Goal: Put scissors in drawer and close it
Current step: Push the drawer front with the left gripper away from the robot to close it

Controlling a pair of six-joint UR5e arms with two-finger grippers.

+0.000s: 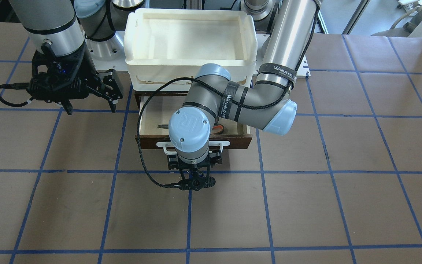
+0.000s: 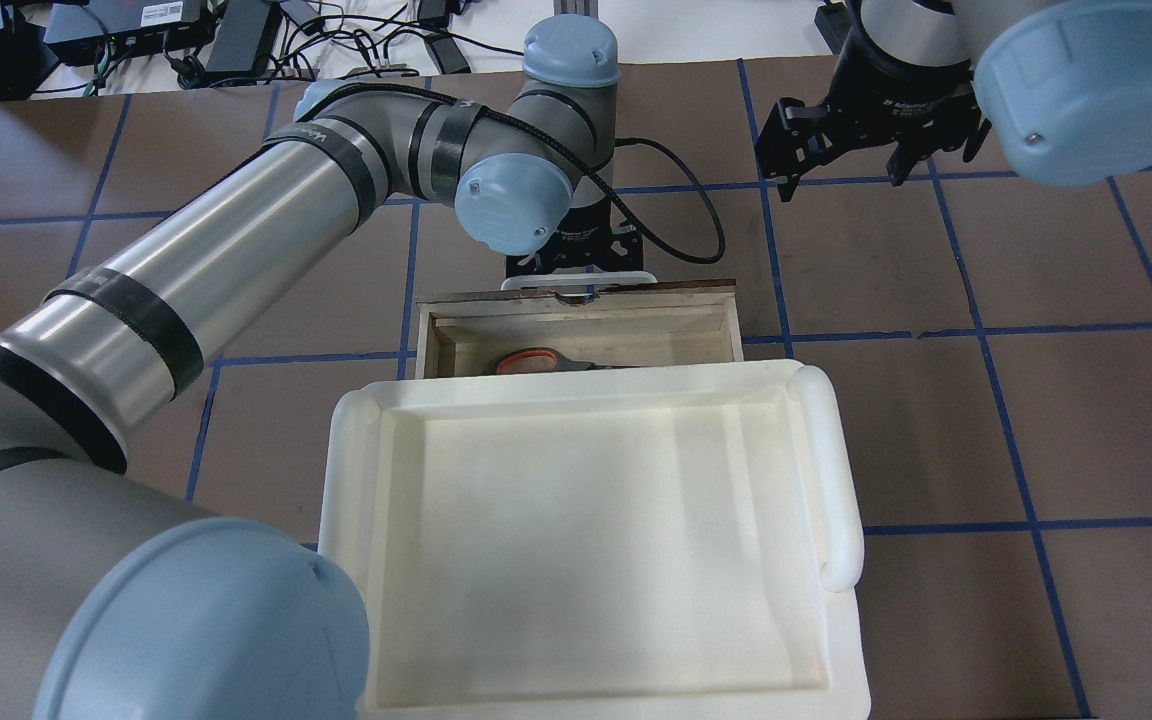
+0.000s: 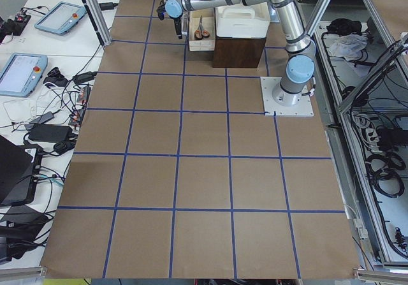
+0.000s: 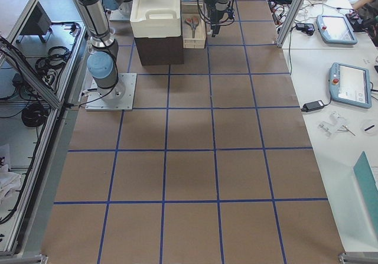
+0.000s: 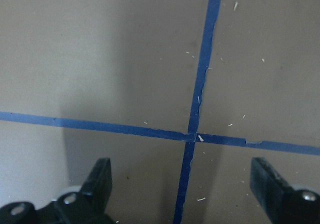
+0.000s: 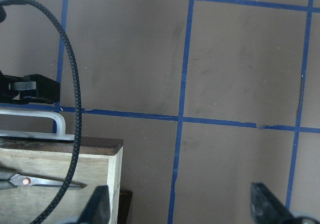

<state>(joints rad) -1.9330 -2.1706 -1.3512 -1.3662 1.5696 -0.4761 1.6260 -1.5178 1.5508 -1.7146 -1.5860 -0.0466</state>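
Lying in the open drawer (image 2: 706,322), the scissors (image 2: 541,360) rest on its pale floor. The left pincer (image 5: 182,179) hangs released and empty just beyond the white handle (image 2: 631,274); the right pincer (image 6: 182,201), also released, hovers over the surface (image 1: 343,146), far right.

Scissors (image 2: 534,360) partly hidden by tray (image 2: 841,470) rim, L arm (image 1: 203,106)

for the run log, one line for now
scissors in drawer | drawer open | left gripper open at drawer front | right gripper open
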